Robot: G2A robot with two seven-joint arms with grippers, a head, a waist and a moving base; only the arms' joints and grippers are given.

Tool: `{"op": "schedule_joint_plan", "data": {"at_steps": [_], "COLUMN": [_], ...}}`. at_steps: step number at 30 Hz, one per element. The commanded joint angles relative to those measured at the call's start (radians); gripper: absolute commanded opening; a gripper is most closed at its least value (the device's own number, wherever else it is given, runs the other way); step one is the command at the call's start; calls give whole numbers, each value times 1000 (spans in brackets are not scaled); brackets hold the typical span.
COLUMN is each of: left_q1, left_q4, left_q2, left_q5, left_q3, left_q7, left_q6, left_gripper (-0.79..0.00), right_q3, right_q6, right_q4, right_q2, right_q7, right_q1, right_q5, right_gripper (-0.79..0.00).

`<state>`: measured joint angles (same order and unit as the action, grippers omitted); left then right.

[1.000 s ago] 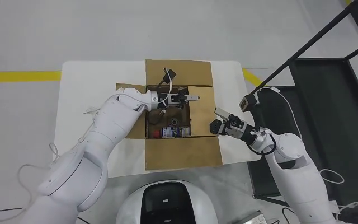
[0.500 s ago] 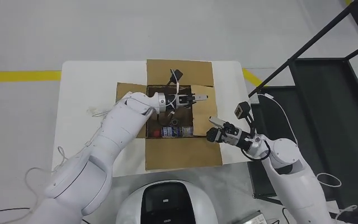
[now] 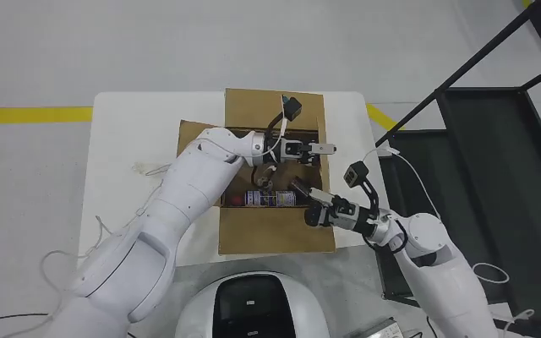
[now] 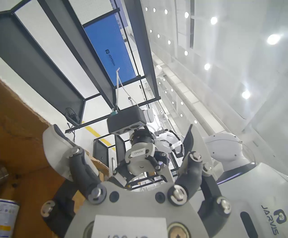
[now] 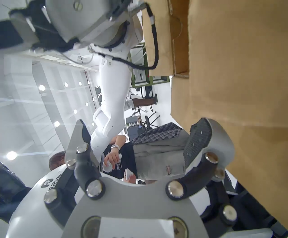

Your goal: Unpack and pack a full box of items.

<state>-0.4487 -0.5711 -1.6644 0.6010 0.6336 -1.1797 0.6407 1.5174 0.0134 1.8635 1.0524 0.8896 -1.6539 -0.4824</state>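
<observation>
Both claws gape empty — left gripper [image 3: 330, 149] at the cardboard box's [image 3: 272, 235] two o'clock, right gripper [image 3: 309, 203] at four — can [image 3: 269, 198] lying inside.

Pretty sure robotics lab or industrial test hall, no home vibes. Smooth grey floor [image 3: 254, 42] with yellow tape line [image 3: 42, 114], black metal rack [image 3: 490, 169] right of white desk [image 3: 135, 127]. High ceiling, rows of round lights [image 4: 213, 20], blue wall board [image 4: 110, 49], office chairs [image 5: 150, 120] far back.

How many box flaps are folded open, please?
4: far flap; left flap, partly under the left arm; right flap, beneath the left gripper; near flap, closest to the robot.
</observation>
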Motion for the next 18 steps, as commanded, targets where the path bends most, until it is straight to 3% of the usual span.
{"op": "schedule_joint_plan", "data": {"at_steps": [1,6,10,15,18], "left_q1": [4,28,39,9,-12], "left_q4": [3,28,22,-52,-102], "left_q2": [-8,-23,-17,22,62], "left_q5": [25,6,-19,-47,-94], "left_q3": [3,-7,2,30,67], "left_q7": [-13,-11,7,1,7], "left_q6": [-13,-11,6,0,6], "left_gripper": [0,0,0,0,0], "right_q3": [-5,33,77,108,100], "right_q6": [36,115,155,156,157], "right_q4": [-15,-16,-20,-52,-93], "right_q2": [3,4,6,20,28], "right_q7": [-61,-115,-151,-318,-398], "right_q1": [-10,-66,-106,-110,-92], "right_q5": [6,-8,-76,-247,-294], "right_gripper": [0,0,0,0,0]}}
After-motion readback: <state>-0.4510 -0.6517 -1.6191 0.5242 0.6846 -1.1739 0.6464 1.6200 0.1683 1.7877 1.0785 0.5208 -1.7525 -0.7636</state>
